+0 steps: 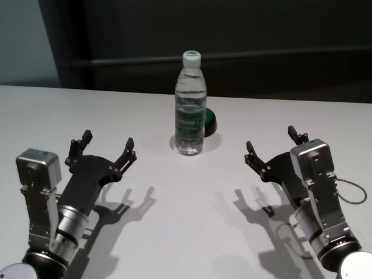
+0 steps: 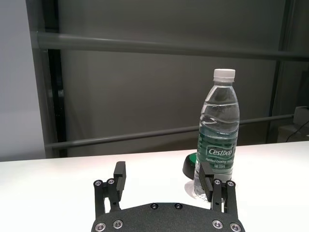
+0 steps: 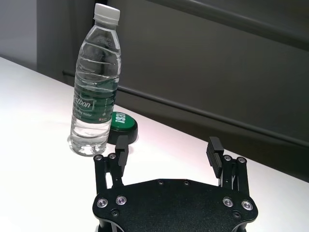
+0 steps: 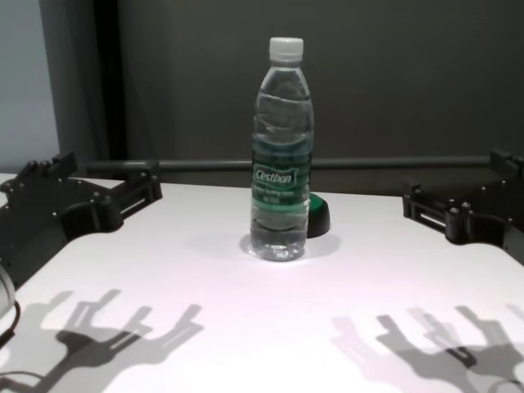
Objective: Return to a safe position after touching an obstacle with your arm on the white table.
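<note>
Bottle (image 1: 190, 104) upright at the middle of the table (image 1: 186, 232), toward the far side, cap on and water inside. It stands alone; neither arm touches it. Just behind it on its right sits a small dark dome (image 1: 209, 121) with a green top, close to the bottle's base though I cannot tell whether they touch.

The left gripper (image 1: 108, 148) hovers above the table on the near left, fingers spread wide with nothing between them, pointing toward the far edge, with the bottle off to its right. The right gripper (image 1: 273, 146) mirrors it on the near right, jaws likewise apart and empty. Both cast clear shadows on the white surface below, which suggests they are raised off it rather than resting.

The two arms sit evenly either side, well apart from the bottle and drawn toward the robot's body. This looks like a neutral, withdrawn pose: open empty fingers and a free gap around the bottle leave little to knock it over. No contact is made now; whether it is yet to come cannot be judged from here.
</note>
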